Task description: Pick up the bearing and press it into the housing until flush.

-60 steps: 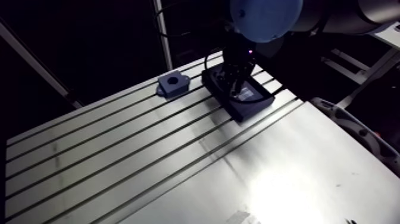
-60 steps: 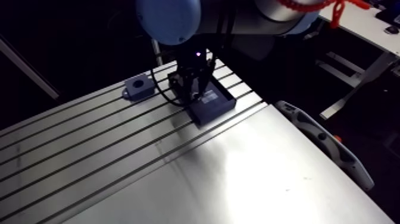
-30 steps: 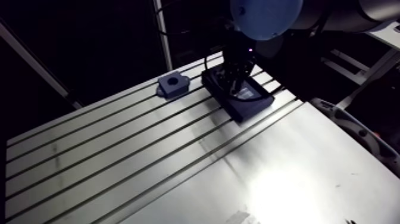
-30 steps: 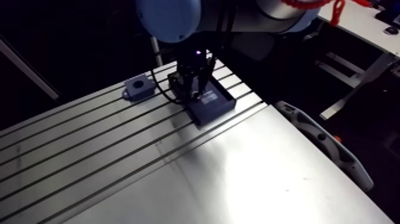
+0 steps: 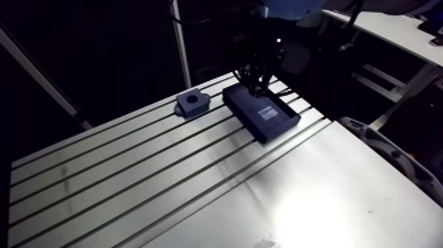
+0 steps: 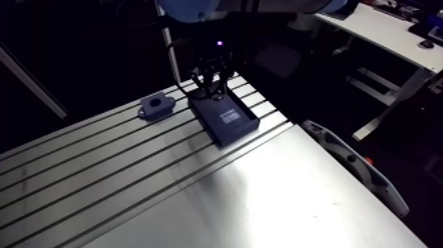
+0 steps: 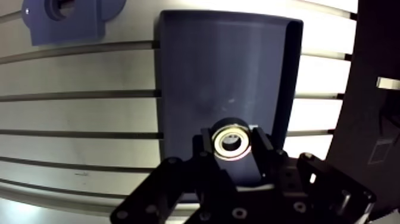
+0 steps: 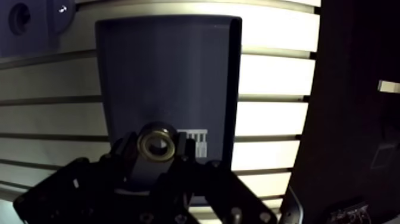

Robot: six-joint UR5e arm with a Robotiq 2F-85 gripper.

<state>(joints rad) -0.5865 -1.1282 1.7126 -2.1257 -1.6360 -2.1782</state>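
Change: earlier, in the arm view, the hand [image 5: 254,79] was down inside the dark tray [image 5: 277,122]; now it stands higher, above the tray's upper-left end, and most of the tray's floor with its pale label shows. Part of the shift is the camera moving with the arm.
Meaning: judged from this, the pick is done and the lift has begun; the carry to the housing and the press are still to come.
Bench [image 5: 132,178]: slotted, its grooves running from lower left to upper right in the arm view.
Housing [image 5: 192,103]: left of the tray in the arm view, near it but apart, with its round hole opening upward and nothing in it.
Tray axis: its long side runs from upper left to lower right, across the grooves.
Bearing [image 7: 232,143]: in the wrist view a pale metal ring between the two fingers [image 7: 205,150], over the tray and seemingly clear of its floor.
Hand state: clamped on the bearing's outer rim, one finger on each side.
Bearing heading: its bore faces the wrist camera, so its axis runs roughly upright, down towards the bench; it has no real long axis, being widest across the flat ring. That appears to suit the upward-facing hole.
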